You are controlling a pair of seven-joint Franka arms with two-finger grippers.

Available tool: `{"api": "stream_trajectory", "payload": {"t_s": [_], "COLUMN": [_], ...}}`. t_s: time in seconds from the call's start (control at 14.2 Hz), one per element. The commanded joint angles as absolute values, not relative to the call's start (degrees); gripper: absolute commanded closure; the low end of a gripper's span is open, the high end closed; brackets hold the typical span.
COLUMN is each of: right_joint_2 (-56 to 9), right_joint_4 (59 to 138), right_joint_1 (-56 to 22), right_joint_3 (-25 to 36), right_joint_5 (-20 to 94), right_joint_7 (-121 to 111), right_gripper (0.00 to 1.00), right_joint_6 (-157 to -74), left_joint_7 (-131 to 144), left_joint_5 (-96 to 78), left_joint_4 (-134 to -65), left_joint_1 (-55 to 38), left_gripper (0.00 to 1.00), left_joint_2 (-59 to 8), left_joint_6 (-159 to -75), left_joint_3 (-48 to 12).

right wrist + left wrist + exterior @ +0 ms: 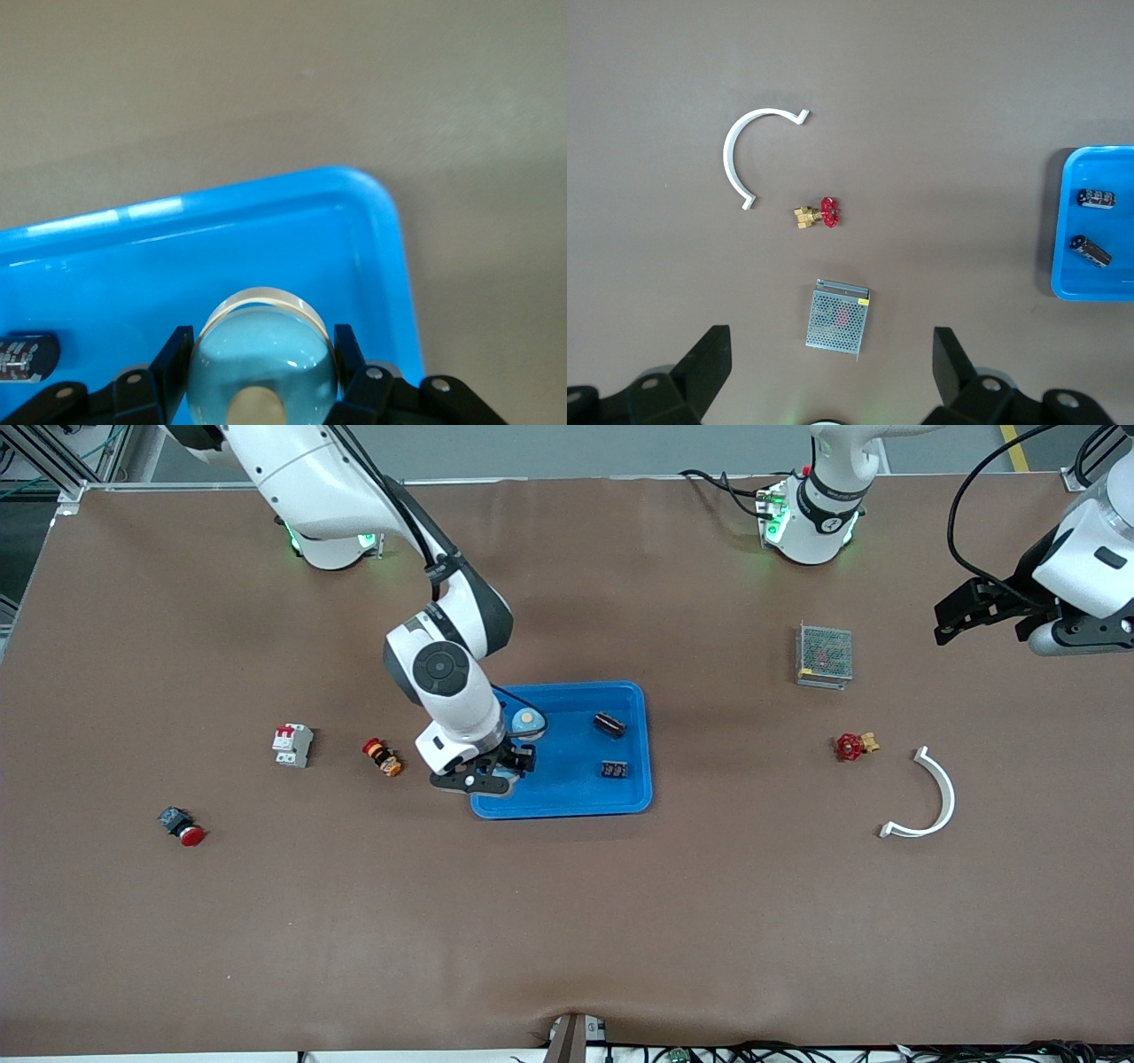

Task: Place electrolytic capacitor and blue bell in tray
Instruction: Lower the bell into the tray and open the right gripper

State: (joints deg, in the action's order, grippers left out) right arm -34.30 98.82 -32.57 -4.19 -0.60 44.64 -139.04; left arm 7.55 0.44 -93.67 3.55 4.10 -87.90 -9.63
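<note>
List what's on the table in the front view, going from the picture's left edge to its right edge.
Red push button → circuit breaker → red-and-yellow button → right end effector holding the blue bell → tray → metal mesh box → red valve → white curved piece → left end effector.

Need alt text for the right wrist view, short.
The right gripper is shut on a pale blue bell, holding it over a corner of the bright blue tray. A dark capacitor lies in the tray at the picture's edge, with brown table around the tray.
</note>
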Motion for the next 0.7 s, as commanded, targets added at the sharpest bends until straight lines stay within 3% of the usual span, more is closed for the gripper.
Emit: {"api": "stream_trajectory", "payload": {"t_s": [0.0,0.63], "right_joint_2": [-34.72,-37.44], "right_joint_4": [98.52,99.84], "right_joint_1": [-34.01,-35.59], "right_joint_3": [-3.43,-3.34], "right_joint_5": [-2.02,-5.45], "right_joint_7": [46.76,49.56], "right_gripper": [0.49,0.49], "right_joint_6": [-139.31,-142.46], "left_joint_7": [6.68,6.42], "left_joint_5": [-0.70,-0.70], "left_joint_4": [-93.87,-93.87], "left_joint_1": [3.78,3.78], "left_gripper": [0.00,0.00], "left_joint_2": [4.48,4.04], "left_joint_6": [-88.68,-89.03], "left_joint_3": [-9.84,-9.93]}}
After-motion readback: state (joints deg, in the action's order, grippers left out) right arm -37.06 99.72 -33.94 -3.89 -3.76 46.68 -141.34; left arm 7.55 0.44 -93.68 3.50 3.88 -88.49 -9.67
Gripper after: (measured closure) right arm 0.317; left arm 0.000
